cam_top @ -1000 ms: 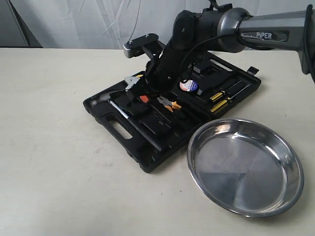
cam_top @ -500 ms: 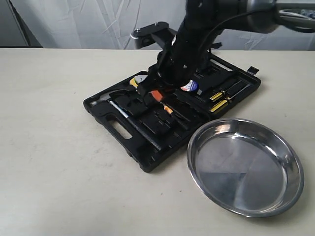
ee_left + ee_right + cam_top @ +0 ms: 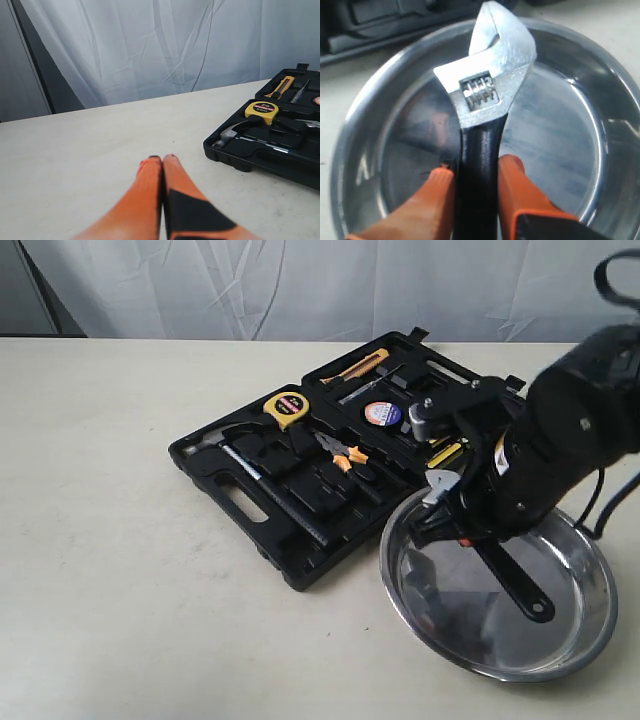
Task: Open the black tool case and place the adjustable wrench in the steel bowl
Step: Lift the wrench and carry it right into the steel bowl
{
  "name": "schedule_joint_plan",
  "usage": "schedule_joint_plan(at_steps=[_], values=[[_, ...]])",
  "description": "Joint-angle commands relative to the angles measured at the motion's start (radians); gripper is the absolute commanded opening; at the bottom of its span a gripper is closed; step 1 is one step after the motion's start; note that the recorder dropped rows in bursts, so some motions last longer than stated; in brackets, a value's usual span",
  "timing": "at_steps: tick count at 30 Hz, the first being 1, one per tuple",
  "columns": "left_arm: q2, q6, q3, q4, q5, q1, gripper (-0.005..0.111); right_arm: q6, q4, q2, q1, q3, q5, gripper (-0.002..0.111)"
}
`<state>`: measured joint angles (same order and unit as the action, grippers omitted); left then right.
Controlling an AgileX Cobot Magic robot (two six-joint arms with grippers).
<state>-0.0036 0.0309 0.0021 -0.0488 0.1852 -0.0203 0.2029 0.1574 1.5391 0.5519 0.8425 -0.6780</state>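
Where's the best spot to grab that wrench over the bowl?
The straight black handle of the adjustable wrench, coming from above with a finger on each side, as the right gripper does. The handle is slim and parallel-sided; the silver head is wider and irregular, so probably a poorer grip.

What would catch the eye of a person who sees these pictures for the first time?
First, the right pincer, closed on the black handle of a silver-headed wrench, which it holds over the shiny steel bowl on the right of the exterior view. To the left of the bowl lies the open black tool case, with a yellow tape measure and orange-handled pliers in its slots.
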Motion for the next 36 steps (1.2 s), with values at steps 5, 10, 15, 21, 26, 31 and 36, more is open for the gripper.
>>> schedule_joint_plan(at_steps=[5,10,15,21,26,31,36], values=[[0.004,-0.001,-0.002,0.002,-0.006,-0.001,0.0,0.103,0.097,0.076,-0.113,-0.06,0.18,-0.001],[0.004,-0.001,-0.002,0.002,-0.006,-0.001,0.0,0.07,0.023,0.148,-0.143,-0.06,0.186,-0.001],[0.004,-0.001,-0.002,0.002,-0.006,-0.001,0.0,0.067,0.014,0.214,-0.143,-0.064,0.195,-0.001],[0.004,-0.001,-0.002,0.002,-0.004,-0.001,0.0,0.067,0.017,0.231,-0.143,-0.064,0.177,-0.001],[0.004,-0.001,-0.002,0.002,-0.004,-0.001,0.0,0.059,0.017,0.231,-0.143,-0.064,0.162,0.021],[0.004,-0.001,-0.002,0.002,-0.004,-0.001,0.0,0.059,0.009,0.188,-0.143,-0.064,0.14,0.047],[0.004,-0.001,-0.002,0.002,-0.004,-0.001,0.0,0.059,-0.01,0.084,-0.143,-0.064,0.084,0.041]])
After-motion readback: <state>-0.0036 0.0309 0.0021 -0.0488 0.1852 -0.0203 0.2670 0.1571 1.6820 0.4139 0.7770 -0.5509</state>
